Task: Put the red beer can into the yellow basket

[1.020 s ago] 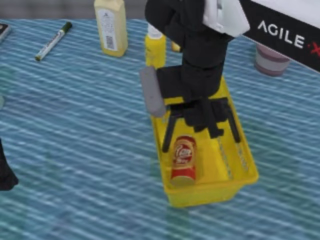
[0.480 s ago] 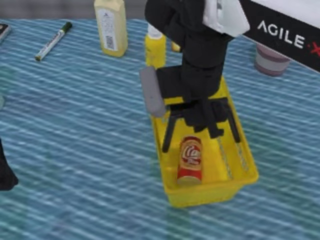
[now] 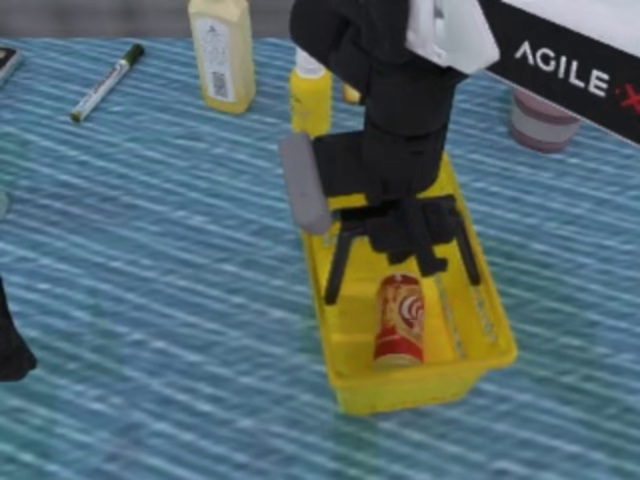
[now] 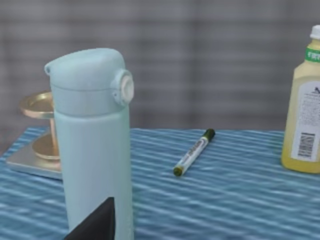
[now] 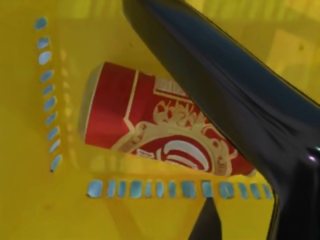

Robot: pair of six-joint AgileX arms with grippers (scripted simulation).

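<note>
My right gripper hangs over the large rectangular bright-yellow plastic basket, its two black fingers spread apart and gripping nothing. Just below them the small red cylindrical beer can with its cream swirl label lies on its side on the basket floor, toward the near end and apart from my fingers. From my right wrist the can rests beside a row of perforated slots in the yellow wall. My left arm sits parked at the near left edge of the blue striped table; whether its fingers are apart or together I cannot tell.
</note>
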